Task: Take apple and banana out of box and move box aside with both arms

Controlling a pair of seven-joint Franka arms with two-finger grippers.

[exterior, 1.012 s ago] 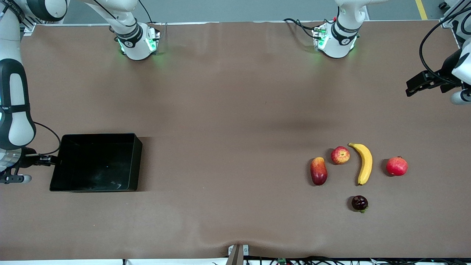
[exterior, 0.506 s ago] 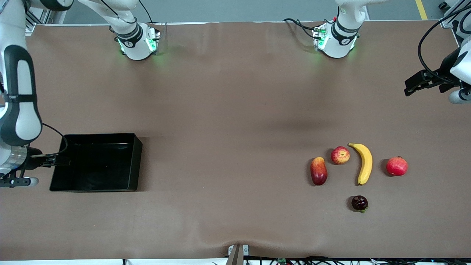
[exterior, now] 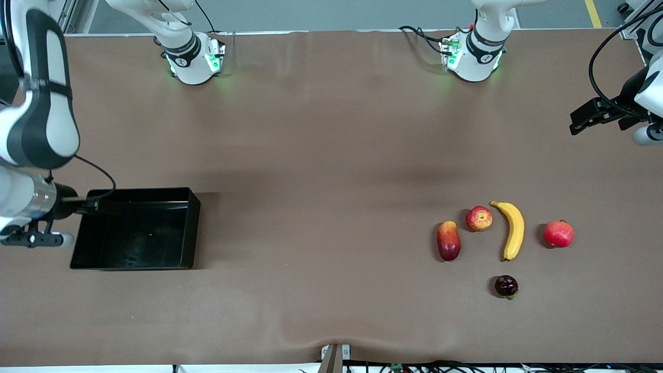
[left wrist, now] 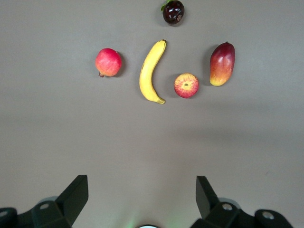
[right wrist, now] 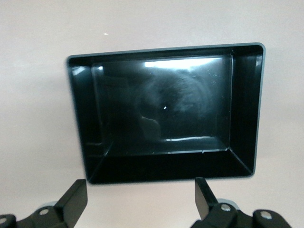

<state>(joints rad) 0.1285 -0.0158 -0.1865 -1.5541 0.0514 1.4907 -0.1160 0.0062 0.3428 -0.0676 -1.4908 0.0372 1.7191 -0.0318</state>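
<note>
Both hands are spread wide and empty, the right hand (right wrist: pixel 137 202) above the box (right wrist: pixel 166 114).

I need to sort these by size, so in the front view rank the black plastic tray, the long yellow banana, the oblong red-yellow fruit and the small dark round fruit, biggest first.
1. Black plastic tray, by far the largest.
2. Long yellow banana.
3. Oblong red-yellow fruit.
4. Small dark round fruit, the smallest.
All lie on the table at similar nearness to the camera, so the order looks dependable.
</note>
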